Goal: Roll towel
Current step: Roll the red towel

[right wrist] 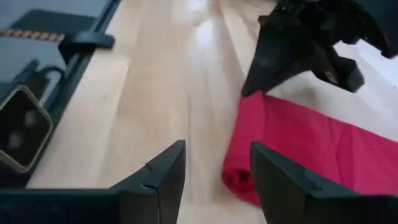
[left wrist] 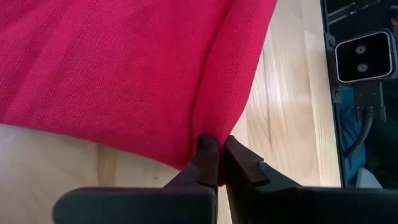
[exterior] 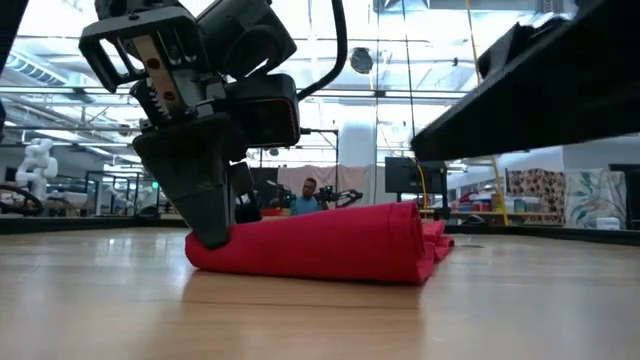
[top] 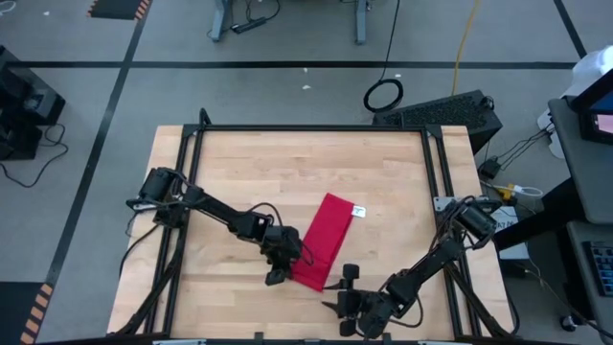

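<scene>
The left hand [left wrist: 219, 163] pinches the near corner of the red towel [top: 324, 240], folded on the bench [top: 249, 172]. The right hand [right wrist: 216, 180] waits beside it, part open and empty. Next, keep rolling from this end.

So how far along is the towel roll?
Done: the towel lies folded into a narrow strip. In hand: the left pincer is shut on its near corner; the right pincer is open, clear of it. Left: the rest of the rolling; only a first turn visible yet.
</scene>
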Controlling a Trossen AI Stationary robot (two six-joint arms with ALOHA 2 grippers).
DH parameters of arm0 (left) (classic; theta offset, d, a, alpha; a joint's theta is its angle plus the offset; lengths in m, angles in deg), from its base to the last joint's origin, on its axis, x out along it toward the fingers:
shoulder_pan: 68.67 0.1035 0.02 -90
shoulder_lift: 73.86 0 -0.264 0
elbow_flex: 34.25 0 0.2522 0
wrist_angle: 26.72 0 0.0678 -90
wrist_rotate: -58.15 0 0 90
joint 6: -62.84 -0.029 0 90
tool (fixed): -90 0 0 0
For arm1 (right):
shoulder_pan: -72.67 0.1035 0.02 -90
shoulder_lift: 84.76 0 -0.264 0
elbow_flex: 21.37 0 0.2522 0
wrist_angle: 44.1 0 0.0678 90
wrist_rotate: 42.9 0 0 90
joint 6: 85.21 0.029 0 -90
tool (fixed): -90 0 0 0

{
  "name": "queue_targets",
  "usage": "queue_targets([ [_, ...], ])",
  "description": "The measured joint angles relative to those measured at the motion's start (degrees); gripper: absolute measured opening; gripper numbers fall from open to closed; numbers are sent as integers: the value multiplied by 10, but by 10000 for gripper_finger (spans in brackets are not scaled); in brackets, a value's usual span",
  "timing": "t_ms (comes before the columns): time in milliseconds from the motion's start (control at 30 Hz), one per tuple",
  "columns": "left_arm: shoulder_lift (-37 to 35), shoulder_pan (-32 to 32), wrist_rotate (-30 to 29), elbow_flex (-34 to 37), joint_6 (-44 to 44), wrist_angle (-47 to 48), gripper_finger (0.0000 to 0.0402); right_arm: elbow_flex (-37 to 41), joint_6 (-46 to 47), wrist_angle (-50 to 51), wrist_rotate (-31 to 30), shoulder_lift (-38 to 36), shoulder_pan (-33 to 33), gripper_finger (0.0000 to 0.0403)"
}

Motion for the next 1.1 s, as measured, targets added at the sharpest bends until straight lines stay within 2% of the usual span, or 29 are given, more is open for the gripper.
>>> queue_targets([
  [300,0,0,-1,0,14,-1,10,0,-10,-46,-2,36,-12,169],
  [533,0,0,-4,0,14,-1,10,0,-19,-48,-1,36,-19,169],
  [633,0,0,-6,0,14,-1,10,-1,-9,-51,14,41,-26,169],
  [1100,0,0,-13,-1,9,-3,11,-1,35,-37,8,63,-31,169],
])
